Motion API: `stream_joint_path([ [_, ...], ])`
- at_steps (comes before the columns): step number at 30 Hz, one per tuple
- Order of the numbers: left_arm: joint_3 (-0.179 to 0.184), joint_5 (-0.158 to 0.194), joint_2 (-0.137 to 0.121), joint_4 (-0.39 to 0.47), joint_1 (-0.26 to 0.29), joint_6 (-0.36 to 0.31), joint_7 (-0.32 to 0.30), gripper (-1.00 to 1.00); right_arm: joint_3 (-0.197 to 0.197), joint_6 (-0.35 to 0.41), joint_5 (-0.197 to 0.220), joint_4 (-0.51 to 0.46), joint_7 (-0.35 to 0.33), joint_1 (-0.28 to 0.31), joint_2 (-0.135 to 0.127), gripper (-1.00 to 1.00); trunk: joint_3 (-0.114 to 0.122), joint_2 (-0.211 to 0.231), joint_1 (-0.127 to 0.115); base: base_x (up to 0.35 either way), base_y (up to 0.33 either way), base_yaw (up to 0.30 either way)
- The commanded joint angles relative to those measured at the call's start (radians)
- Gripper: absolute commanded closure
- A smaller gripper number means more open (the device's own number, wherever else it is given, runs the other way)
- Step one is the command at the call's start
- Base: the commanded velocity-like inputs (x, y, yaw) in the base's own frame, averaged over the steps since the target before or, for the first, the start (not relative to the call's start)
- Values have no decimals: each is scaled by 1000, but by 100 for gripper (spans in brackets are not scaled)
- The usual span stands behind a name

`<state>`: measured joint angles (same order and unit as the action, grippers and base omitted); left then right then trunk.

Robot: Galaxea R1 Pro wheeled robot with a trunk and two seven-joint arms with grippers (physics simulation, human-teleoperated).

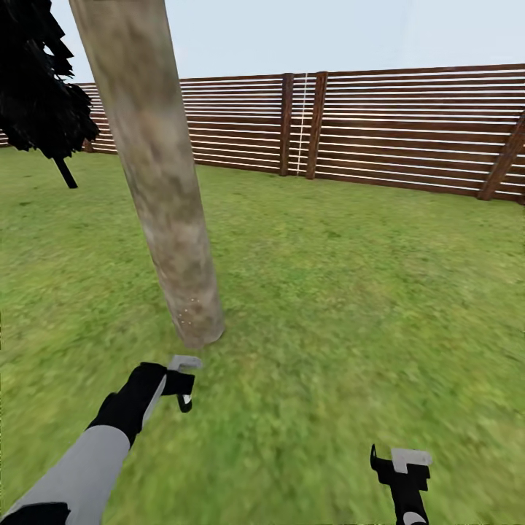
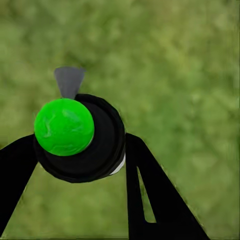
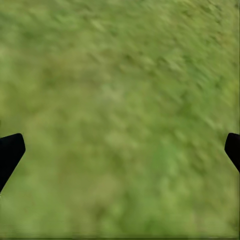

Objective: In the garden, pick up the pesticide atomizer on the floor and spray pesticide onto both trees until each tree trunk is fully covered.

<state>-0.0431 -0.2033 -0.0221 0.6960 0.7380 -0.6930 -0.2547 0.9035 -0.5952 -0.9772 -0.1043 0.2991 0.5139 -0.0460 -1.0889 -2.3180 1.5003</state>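
Observation:
One tree trunk (image 1: 157, 168), thick and mottled beige-grey, rises from the grass left of centre in the head view. A few white pesticide specks (image 1: 187, 315) dot its base. Just in front of that base, my left gripper (image 1: 173, 384) is shut on the pesticide atomizer (image 1: 184, 362), whose grey nozzle points toward the trunk. In the left wrist view the atomizer (image 2: 75, 137) is a black round body with a bright green cap, clamped between the black fingers (image 2: 145, 185). My right gripper (image 1: 399, 467) hangs open over grass at the lower right, its fingertips (image 3: 12, 150) spread wide with nothing between them.
A brown horizontal-slat fence (image 1: 408, 124) closes the lawn at the back. A near-black narrow tree (image 1: 36, 80) stands at the far left. Open grass (image 1: 350, 292) spreads to the right of the trunk.

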Motion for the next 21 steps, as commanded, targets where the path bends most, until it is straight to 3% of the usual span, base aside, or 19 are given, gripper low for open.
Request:
stream_joint_path([
  [1,-1,2,-5,1,0,-1,0,100,0,0,0,0,0,0,0,-100,0,0,0,-51,0,0],
  [2,-3,1,-24,8,0,-3,0,100,0,0,0,0,0,0,0,-100,0,0,0,-21,0,0],
  [3,-6,2,-61,22,0,-5,-1,100,0,0,0,0,0,0,-1,-100,0,0,0,-8,0,0],
  [5,-7,3,-97,31,0,-6,-4,100,1,0,0,0,0,0,-1,-100,0,0,0,-4,0,0],
  [6,-4,3,-102,33,0,-7,-3,100,1,0,0,0,0,0,-1,-100,0,0,0,-1,0,0],
  [7,-1,6,-96,36,2,-7,-3,100,0,0,0,0,0,0,-1,-100,0,0,0,0,0,0],
  [9,3,1,-25,37,25,-9,-1,100,0,0,0,0,0,0,-2,-100,0,0,0,0,0,0],
  [11,3,-9,7,37,56,-18,-1,100,0,0,0,0,0,0,-2,-100,0,0,0,0,0,0],
  [14,-4,-15,-9,37,100,-47,-3,100,0,1,0,0,0,0,-2,-100,0,0,0,0,0,0],
  [16,-7,-8,-81,37,114,-56,-9,100,0,1,0,0,0,0,-1,-100,0,0,0,0,0,0],
  [17,-5,-4,-134,37,117,-59,-11,100,0,1,0,0,0,0,0,-100,0,0,0,0,0,0],
  [19,0,-5,-138,38,118,-60,-12,100,0,2,0,0,0,0,0,-100,0,0,0,0,0,0],
  [21,2,-8,-88,39,129,-61,-12,100,0,2,0,0,0,0,0,-100,0,0,0,0,0,0],
])
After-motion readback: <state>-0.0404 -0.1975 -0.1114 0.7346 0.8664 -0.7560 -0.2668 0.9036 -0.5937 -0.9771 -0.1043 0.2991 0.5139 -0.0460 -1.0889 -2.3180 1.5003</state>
